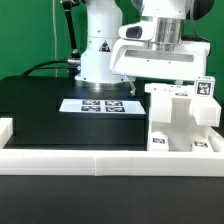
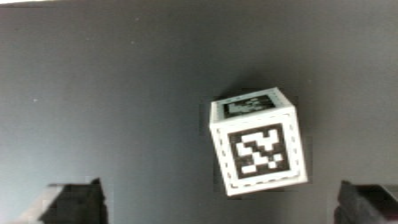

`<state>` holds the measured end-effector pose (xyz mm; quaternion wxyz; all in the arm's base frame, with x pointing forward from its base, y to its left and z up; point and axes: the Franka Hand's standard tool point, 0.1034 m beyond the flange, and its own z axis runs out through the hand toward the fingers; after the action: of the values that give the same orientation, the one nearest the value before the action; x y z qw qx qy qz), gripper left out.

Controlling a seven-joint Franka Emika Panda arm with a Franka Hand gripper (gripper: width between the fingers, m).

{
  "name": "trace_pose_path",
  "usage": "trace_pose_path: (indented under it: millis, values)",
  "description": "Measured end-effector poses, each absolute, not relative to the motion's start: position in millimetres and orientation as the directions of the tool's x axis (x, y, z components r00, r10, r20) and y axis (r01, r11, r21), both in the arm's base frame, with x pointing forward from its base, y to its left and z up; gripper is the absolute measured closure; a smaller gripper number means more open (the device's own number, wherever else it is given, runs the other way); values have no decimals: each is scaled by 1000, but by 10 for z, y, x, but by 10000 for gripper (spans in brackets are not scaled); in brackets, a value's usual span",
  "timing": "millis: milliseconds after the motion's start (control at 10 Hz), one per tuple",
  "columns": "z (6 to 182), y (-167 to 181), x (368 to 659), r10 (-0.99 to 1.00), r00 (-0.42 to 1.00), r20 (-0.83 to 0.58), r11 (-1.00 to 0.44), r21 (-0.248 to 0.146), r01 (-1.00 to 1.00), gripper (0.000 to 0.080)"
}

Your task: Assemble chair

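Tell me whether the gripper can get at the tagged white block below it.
Probably yes: the gripper is open, its fingers stand either side of the block, and the wrist view shows only bare black table around it.

Arm: white Franka arm point(image 1: 100, 45) rises from its base at the table's far edge, wrist bent over toward the exterior view's right | Gripper point(image 2: 221, 203): points straight down above the dark tabletop, holding nothing | Fingers point(image 2: 71, 203): two dark tips spread wide apart, seen in the wrist view
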<state>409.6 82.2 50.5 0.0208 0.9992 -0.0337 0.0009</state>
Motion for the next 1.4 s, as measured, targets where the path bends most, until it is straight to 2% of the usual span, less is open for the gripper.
trace_pose_path:
  millis: [300,500,800,1200,1400]
  values:
    - [504,815,4093,-62,998,2,-997,41,-62,151]
    - [494,669,4070,-43,999,-7,-999,-6,-43,151]
    - [456,726,4050,-104,994,-19,-992,-69,-105,151]
    - [445,749,4043,-116,993,-22,-991,-69,-117,151]
    - [382,823,3998,-96,995,-16,-994,-59,-97,151]
